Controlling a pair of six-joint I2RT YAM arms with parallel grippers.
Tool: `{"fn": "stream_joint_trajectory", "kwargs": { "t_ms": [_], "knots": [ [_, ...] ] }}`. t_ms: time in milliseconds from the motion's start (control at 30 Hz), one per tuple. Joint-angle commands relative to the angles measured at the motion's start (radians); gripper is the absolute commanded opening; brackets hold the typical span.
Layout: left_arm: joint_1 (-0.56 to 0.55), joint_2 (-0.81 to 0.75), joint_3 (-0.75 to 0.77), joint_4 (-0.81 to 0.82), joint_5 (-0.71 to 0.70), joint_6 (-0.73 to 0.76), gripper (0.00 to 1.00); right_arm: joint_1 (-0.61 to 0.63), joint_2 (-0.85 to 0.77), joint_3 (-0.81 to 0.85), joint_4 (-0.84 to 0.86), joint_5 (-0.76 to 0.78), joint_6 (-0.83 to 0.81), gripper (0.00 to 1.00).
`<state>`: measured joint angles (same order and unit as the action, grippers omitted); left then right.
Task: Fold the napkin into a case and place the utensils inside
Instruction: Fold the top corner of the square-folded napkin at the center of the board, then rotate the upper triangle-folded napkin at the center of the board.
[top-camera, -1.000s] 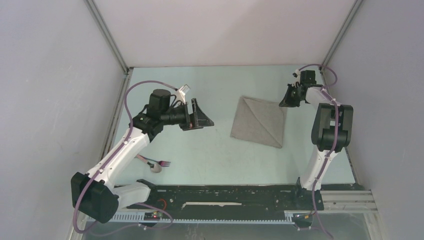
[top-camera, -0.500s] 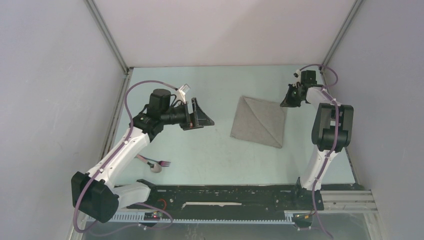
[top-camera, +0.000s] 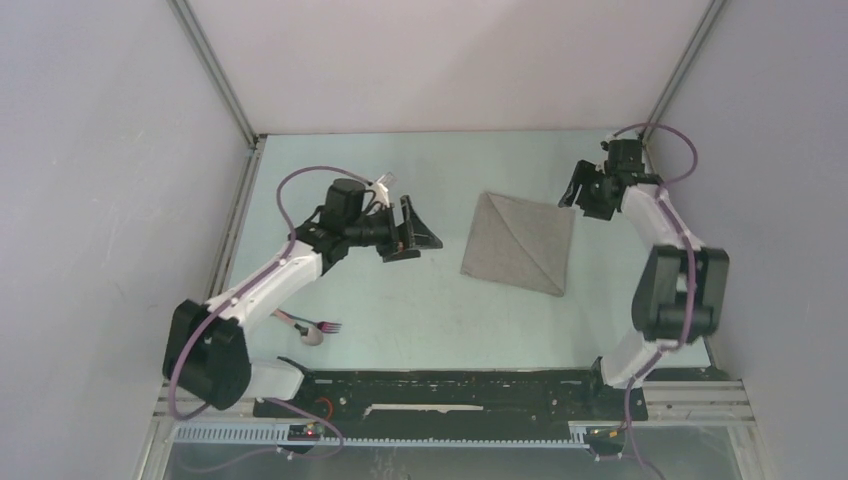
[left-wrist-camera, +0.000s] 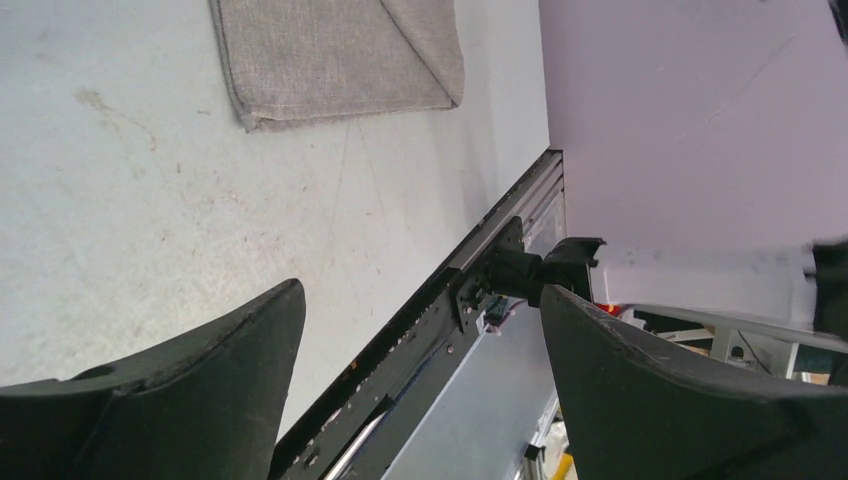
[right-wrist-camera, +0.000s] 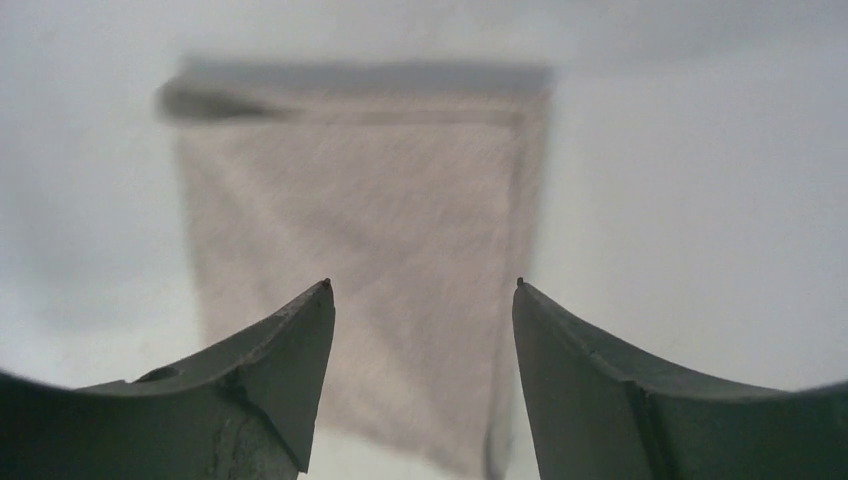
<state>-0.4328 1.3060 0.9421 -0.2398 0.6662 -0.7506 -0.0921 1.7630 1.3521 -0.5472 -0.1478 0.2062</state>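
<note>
On the right half of the pale green desk (top-camera: 420, 300), the light-grey napkin (top-camera: 520, 243) lay flat in a folded, four-cornered shape, a diagonal flap edge running across it from the far corner toward the near right one. The right pincer (top-camera: 580, 203) hung just beside the cloth's far right corner, released, its two dark fingers spread apart and holding nothing. Through its wrist camera the cloth showed blurred between and beyond the fingertips. Left of the napkin and apart from it, the left pincer (top-camera: 428, 240) hovered over bare desk, likewise released and empty, its fingers wide apart and aimed toward the cloth, one edge of which showed at the top of the left wrist view. The utensils (top-camera: 310, 327), a small spoon (top-camera: 313, 337) and a small fork (top-camera: 330, 327) with thin pinkish-purple handles, lay together near the front left of the desk, close beside the left arm (top-camera: 262, 292) and well apart from the napkin, the fork's dark tines pointing right.
</note>
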Motion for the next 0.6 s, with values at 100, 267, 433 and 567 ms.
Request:
{"fn": "stream_joint_trajectory", "kwargs": {
  "t_ms": [100,267,433,567],
  "knots": [
    [-0.097,0.157,0.044,0.18,-0.091,-0.111,0.92,0.012,-0.397,-0.458,0.151,-0.441,0.281,0.74],
    [-0.141,0.132,0.026,0.174,-0.141,-0.099,0.92,0.239,-0.468,-0.555,0.201,-0.343,0.348,0.76],
    [-0.151,0.052,-0.051,0.154,-0.161,-0.1,0.92,0.38,-0.353,-0.543,0.366,-0.26,0.504,0.7],
    [-0.152,-0.031,-0.095,0.09,-0.186,-0.055,0.92,0.433,-0.211,-0.463,0.447,-0.252,0.555,0.66]
  ]
}}
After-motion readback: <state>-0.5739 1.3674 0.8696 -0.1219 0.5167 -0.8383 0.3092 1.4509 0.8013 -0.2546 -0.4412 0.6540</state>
